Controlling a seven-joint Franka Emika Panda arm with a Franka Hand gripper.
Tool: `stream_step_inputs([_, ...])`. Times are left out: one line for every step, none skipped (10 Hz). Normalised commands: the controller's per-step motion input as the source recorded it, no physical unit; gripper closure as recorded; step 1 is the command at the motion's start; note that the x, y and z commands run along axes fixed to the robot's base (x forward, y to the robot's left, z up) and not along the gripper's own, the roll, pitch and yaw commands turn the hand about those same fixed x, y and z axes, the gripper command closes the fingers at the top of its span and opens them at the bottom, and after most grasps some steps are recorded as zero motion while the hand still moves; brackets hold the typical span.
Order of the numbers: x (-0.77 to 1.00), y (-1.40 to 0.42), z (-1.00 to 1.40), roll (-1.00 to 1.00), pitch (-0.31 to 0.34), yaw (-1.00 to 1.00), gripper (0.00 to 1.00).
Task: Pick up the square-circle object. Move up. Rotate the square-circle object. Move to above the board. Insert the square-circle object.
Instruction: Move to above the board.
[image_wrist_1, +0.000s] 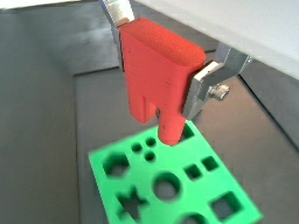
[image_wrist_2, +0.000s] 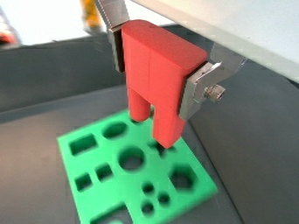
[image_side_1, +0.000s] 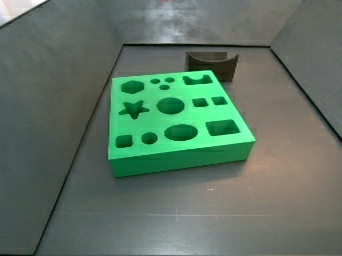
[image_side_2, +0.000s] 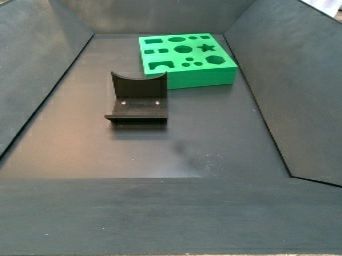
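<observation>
My gripper is shut on the square-circle object, a bright red peg with a block end and two prongs, one round and one square. It shows in both wrist views, the gripper clamping the block end of the peg between its silver fingers. The prongs point down and hang above the board, near its small round holes. The board is a thick green slab with shaped holes. It lies flat in both side views, where the gripper and peg are out of view.
The dark fixture stands on the floor just beyond the board; it also shows in a side view. Grey sloping bin walls enclose the dark floor on all sides.
</observation>
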Motion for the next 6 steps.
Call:
stream_step_inputs([0.31,-1.00,0.34,0.04,0.060,1.00,1.00])
stream_step_inputs([0.27,-0.76,0.26,0.04,0.071,1.00,1.00])
stream_step_inputs([0.21,-0.47,0.16,0.05,0.083,1.00,1.00])
stream_step_inputs([0.14,-0.22,0.08,0.06,0.092,1.00,1.00])
stream_step_inputs([0.09,-0.13,0.05,0.07,0.099,1.00,1.00])
stream_step_inputs([0.07,-0.08,0.04,0.08,0.109,1.00,1.00])
